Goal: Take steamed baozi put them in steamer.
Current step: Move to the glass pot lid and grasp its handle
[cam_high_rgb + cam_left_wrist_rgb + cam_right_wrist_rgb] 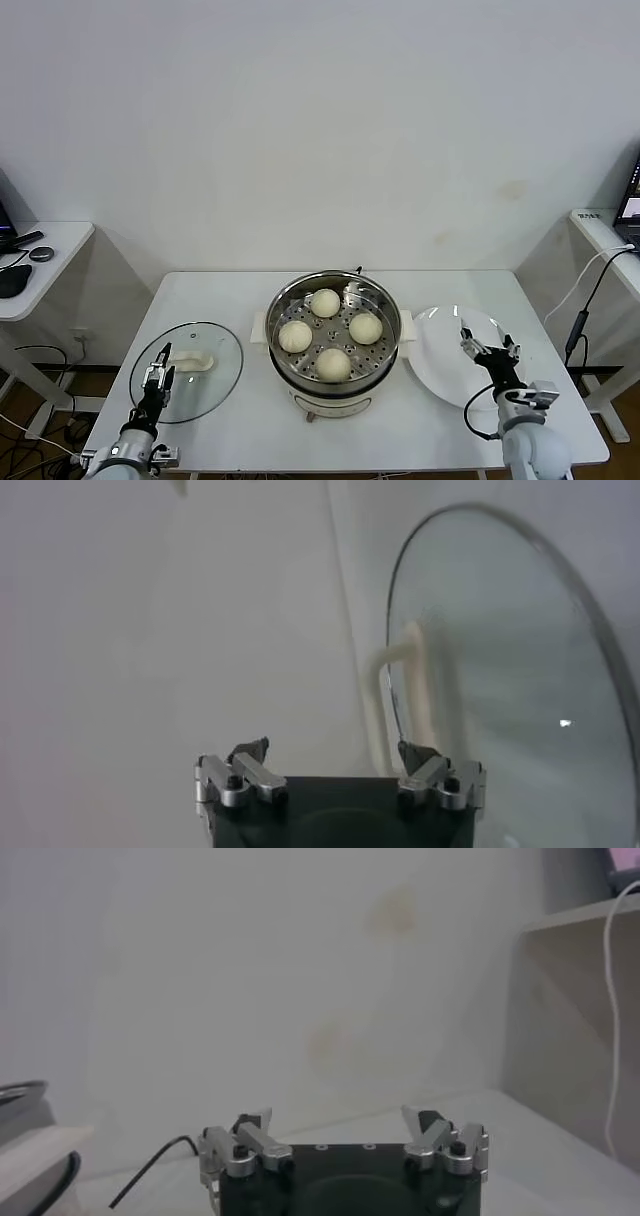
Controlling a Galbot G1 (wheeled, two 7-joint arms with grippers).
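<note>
In the head view the shiny round steamer [280,305] stands at the table's middle on its white base. Several cream-white steamed baozi lie on its perforated tray, among them one at the back [325,302], one on the left [295,336] and one at the front [334,364]. My left gripper [156,377] hangs open over the glass lid [200,385], nothing between its fingers. My right gripper [489,349] stands open and empty above the white plate [435,365]. The left wrist view shows the lid [510,670] and its white handle [400,695].
A black cable [150,1168] trails over the table beside my right gripper. White side desks stand at the far left [40,265] and far right [605,235], with cables hanging at the right one.
</note>
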